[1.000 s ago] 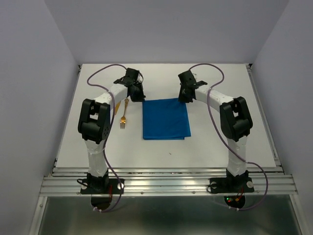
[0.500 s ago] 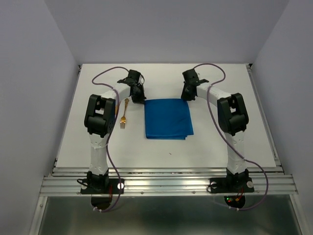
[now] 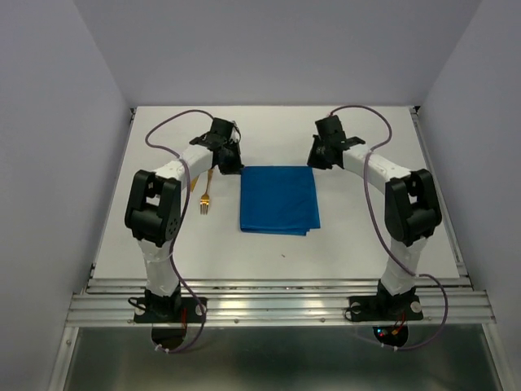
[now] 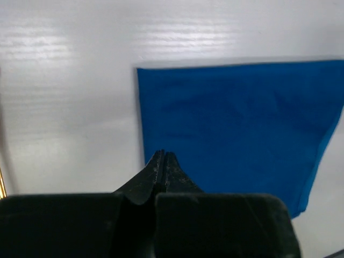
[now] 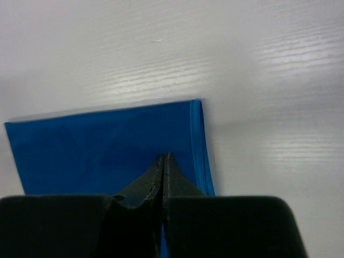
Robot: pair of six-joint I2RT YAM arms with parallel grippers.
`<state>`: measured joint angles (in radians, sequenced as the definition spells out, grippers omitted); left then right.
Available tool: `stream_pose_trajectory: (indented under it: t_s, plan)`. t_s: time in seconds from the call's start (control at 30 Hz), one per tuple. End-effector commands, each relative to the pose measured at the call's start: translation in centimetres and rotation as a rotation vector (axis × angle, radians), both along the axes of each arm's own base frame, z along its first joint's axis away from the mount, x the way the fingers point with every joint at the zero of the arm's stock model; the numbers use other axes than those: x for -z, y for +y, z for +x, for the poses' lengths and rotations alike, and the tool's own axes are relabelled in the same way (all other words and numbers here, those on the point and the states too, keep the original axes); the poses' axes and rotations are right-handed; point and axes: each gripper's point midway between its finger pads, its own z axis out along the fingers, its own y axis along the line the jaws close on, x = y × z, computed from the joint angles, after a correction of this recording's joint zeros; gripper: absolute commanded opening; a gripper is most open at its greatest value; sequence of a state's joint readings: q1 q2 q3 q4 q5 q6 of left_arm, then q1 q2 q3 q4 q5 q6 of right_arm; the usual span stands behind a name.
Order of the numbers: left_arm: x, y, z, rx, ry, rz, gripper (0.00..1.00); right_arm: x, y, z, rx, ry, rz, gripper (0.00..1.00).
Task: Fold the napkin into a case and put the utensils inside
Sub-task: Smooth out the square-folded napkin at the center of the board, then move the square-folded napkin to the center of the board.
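Note:
The blue napkin [image 3: 278, 200] lies flat on the white table as a folded rectangle; it also shows in the left wrist view [image 4: 231, 129] and in the right wrist view [image 5: 102, 148]. A golden fork [image 3: 206, 191] lies to its left, tines toward me; a gold sliver of it [image 4: 1, 185] shows in the left wrist view. Another golden utensil shows partly, left of the fork. My left gripper [image 3: 231, 161] is shut and empty at the napkin's far left corner, its tips [image 4: 163, 155] over the left edge. My right gripper [image 3: 317, 159] is shut and empty at the far right corner, its tips [image 5: 164, 157] over the cloth.
The white table [image 3: 366, 228] ends in a metal rail [image 3: 277, 303] at the near edge, where both arm bases stand. Grey walls close in the left, right and back. Purple cables loop over both arms.
Both arms shifted their elbows: the right forearm swung outward to the right, the left elbow moved left. The napkin shifted slightly to the right. Both grippers stayed at the far corners.

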<state>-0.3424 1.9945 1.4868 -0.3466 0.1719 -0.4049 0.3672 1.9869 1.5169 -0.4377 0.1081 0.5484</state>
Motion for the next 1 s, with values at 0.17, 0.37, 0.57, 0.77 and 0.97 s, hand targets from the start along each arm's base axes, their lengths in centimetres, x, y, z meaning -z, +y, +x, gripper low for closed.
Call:
stream_pose_trajectory:
  t_s: [0.17,0.37,0.57,0.77,0.97]
  plan:
    - [-3.0,-2.3,-7.4,0.05,-0.039,-0.07,0.0,-1.9,2.1,-7.9,-0.065,-0.02,0.078,0.03]
    - [-1.8,-2.1,-13.0,0.087,0.013,-0.133,0.0,0.7,2.7,-12.9,-0.092,0.075,0.127,0.03]
    - [0.2,-2.1,-15.8,0.129,0.078,-0.167,0.0,2.6,2.3,-14.2,-0.089,0.121,0.108,0.02]
    - [1.5,-1.2,-16.5,0.094,0.096,-0.139,0.0,3.2,2.2,-14.1,-0.084,0.135,0.087,0.02]
    - [3.1,-0.4,-17.6,0.083,0.14,-0.11,0.0,4.6,2.1,-14.8,-0.073,0.164,0.073,0.02]
